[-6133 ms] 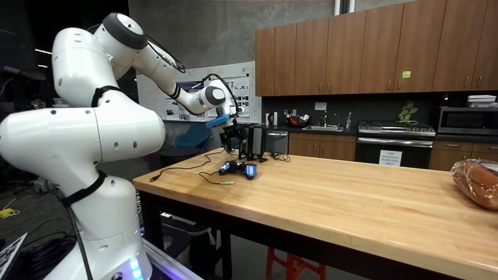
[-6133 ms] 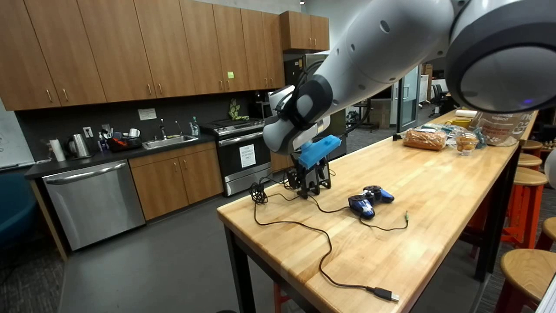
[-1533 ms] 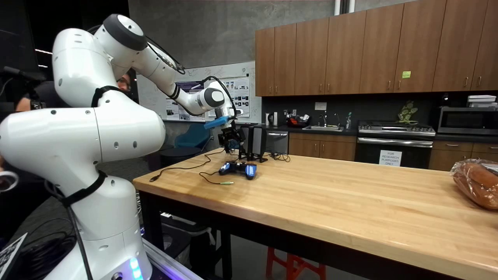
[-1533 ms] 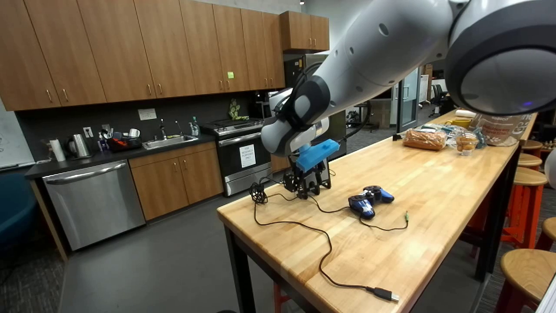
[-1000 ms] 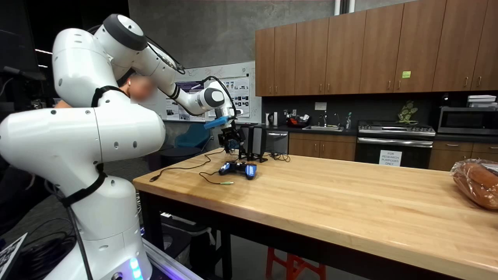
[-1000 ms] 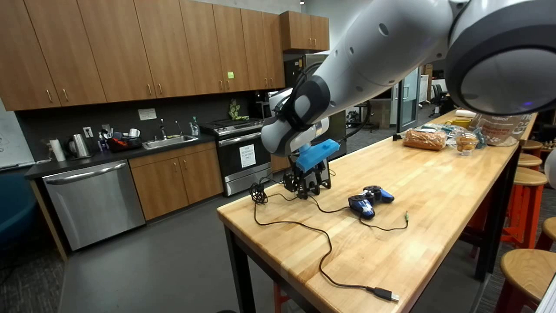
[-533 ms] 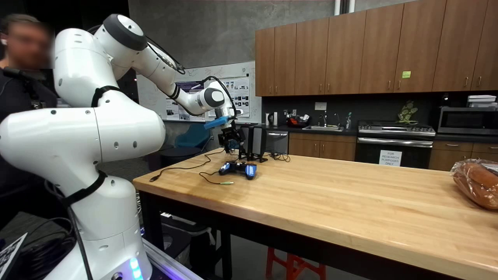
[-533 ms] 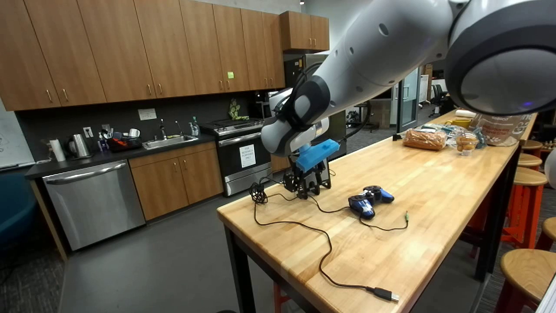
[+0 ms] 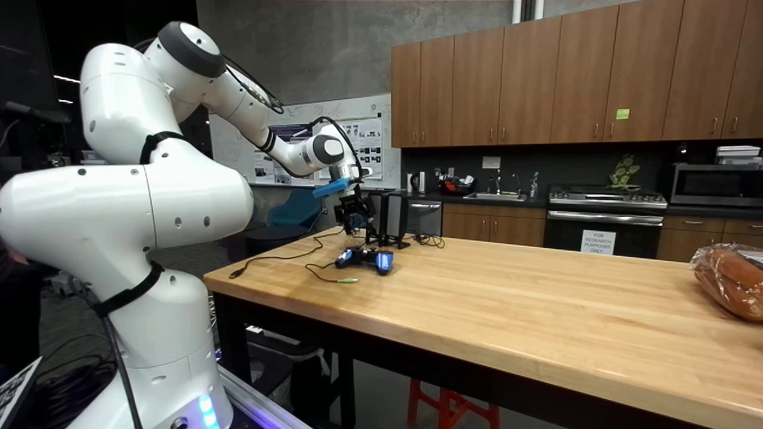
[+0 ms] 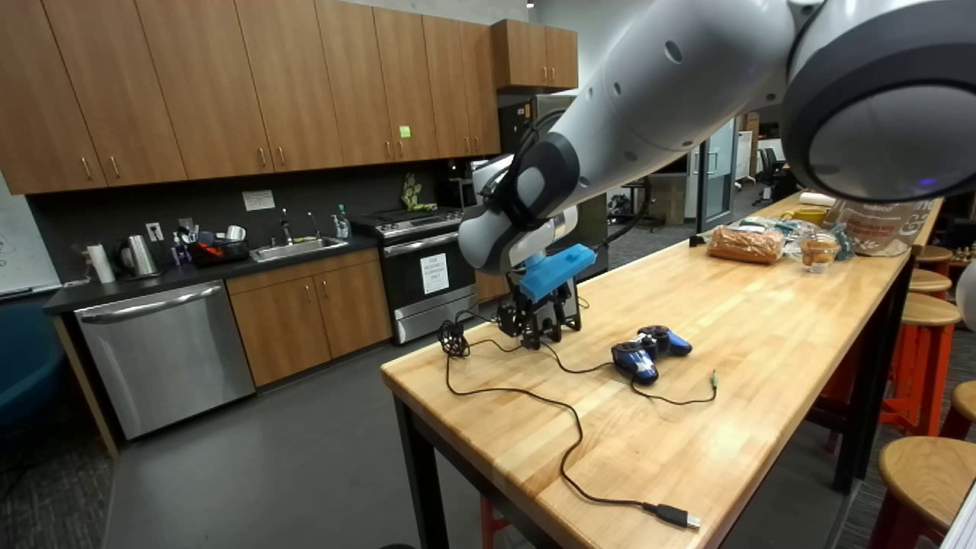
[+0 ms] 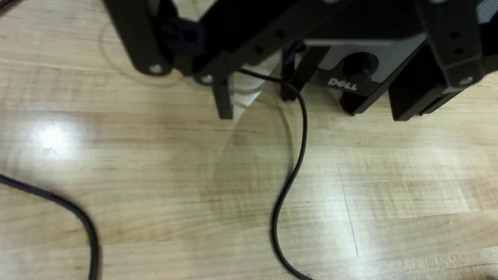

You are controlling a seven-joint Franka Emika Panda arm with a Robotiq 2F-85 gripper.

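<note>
While the tool gapes wide, the speaker stands beside it; nothing is held.

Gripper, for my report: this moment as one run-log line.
gripper: open, beside Dell speaker | contact: unclear | on wooden table: blue gamepad, bagged bread

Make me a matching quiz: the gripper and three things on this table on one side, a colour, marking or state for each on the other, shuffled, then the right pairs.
1. gripper
2. speaker
3. game controller
4. bread

A. blue and black
B. wrapped in clear plastic
C. standing open
D. lettered DELL

Pairs: 1-C, 2-D, 3-A, 4-B
</note>
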